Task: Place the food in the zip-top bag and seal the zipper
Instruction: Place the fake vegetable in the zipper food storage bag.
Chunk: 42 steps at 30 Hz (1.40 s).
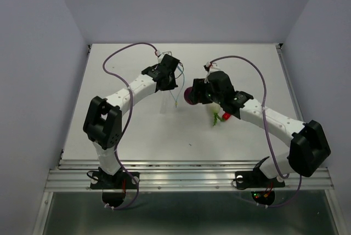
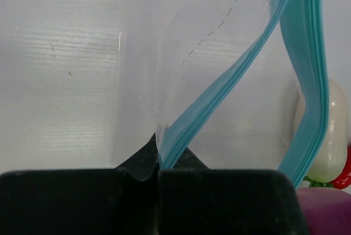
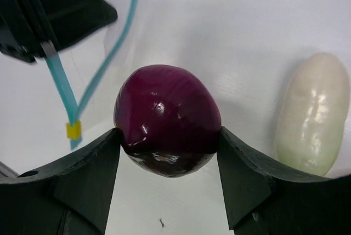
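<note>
My left gripper is shut on the light blue zipper edge of the clear zip-top bag and holds it up, mouth gaping. In the top view the left gripper has the bag hanging below it. My right gripper is shut on the dark purple onion, just right of the bag's mouth; the onion also shows in the top view. The white radish lies on the table beside it. The red chili lies by the radish's green tip, partly under the right arm.
The white table has raised walls at the back and sides. A metal rail runs along the near edge by the arm bases. The left gripper's black body is close to my right fingers.
</note>
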Motion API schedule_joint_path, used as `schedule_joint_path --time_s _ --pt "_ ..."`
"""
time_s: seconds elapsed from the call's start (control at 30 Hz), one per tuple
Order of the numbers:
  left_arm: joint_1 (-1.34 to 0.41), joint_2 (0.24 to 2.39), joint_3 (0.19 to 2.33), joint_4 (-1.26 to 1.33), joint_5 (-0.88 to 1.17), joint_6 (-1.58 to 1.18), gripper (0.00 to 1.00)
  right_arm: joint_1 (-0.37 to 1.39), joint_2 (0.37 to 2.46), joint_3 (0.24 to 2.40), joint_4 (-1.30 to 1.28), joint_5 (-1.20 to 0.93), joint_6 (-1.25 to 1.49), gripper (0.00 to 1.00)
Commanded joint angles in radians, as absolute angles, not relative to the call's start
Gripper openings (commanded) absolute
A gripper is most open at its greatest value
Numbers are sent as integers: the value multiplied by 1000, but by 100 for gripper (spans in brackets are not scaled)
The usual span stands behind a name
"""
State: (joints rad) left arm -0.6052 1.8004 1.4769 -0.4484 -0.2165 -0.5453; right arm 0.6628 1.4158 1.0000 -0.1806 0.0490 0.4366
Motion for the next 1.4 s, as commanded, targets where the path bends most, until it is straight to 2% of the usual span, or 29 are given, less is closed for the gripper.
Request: schedule_joint_path --time_s 0.0,0.23,0.47,0.93,1.2,1.33,1.37 --pt "-609 1736 1456 -431 -212 -525 0 670 1391 1118 -133 205 468 38" --pt "-607 1735 1454 -428 -202 -525 0 661 1460 1299 -132 282 505 38" --pt "-607 1732 1448 -420 -198 -529 0 661 1577 1374 -120 195 509 38" --pt "-607 1704 1448 -408 -183 -532 0 661 1663 1351 -127 190 526 38" --pt "-609 1698 1454 -408 -190 -535 0 661 1657 1316 -149 120 451 37" --pt "-609 1710 1463 -408 -180 -535 0 661 1641 1310 -155 81 411 42" --pt "-607 1712 1466 -407 -175 -535 0 661 1640 1310 -155 77 407 46"
